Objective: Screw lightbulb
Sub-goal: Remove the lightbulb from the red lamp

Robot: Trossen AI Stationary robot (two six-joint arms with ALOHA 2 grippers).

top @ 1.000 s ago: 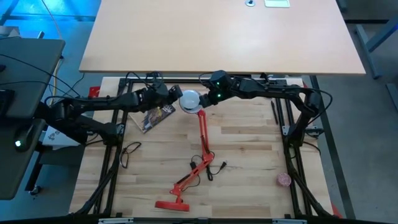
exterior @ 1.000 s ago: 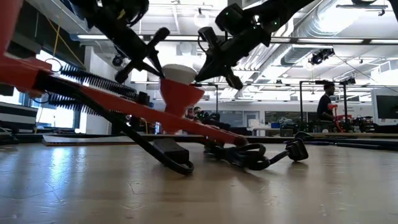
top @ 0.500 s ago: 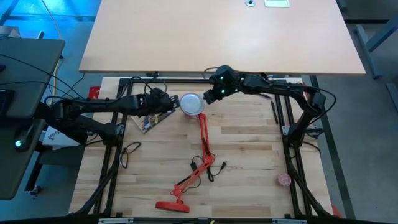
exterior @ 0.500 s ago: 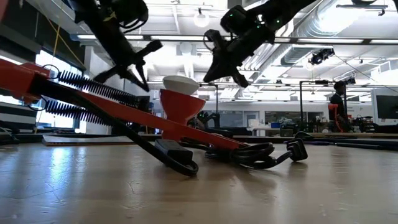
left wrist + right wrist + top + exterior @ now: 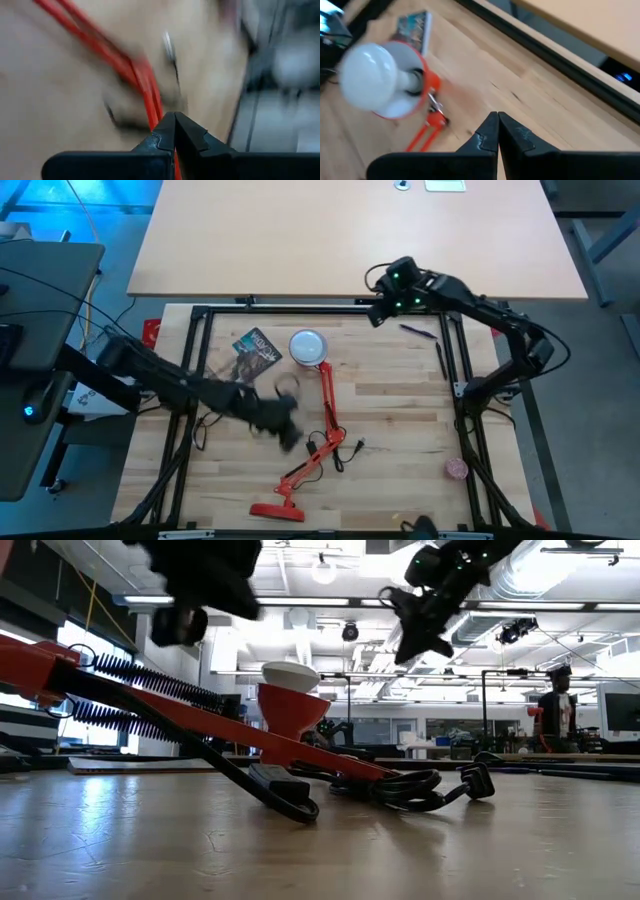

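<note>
the red lamp shade (image 5: 402,82) is acting as the only container here: the lightbulb (image 5: 369,76) is sitting inside it, its white dome sticking out past the rim and its narrow neck reaching into the dark socket at the centre. in the high view the lightbulb (image 5: 306,346) is showing as a white round at the head of the red lamp arm (image 5: 328,402), which is lying across the wooden surface (image 5: 400,430) toward its red base (image 5: 276,509). in the low view the bulb (image 5: 290,674) is capping the red shade (image 5: 292,710).

the left gripper (image 5: 285,430) is hanging over the surface well apart from the bulb, down beside the lamp arm, its fingers (image 5: 167,132) pressed together on nothing. the right gripper (image 5: 378,311) is sitting near the back rail, also well apart from the bulb, its fingers (image 5: 492,131) together and empty. a small booklet (image 5: 256,348) is lying just beside the shade.
</note>
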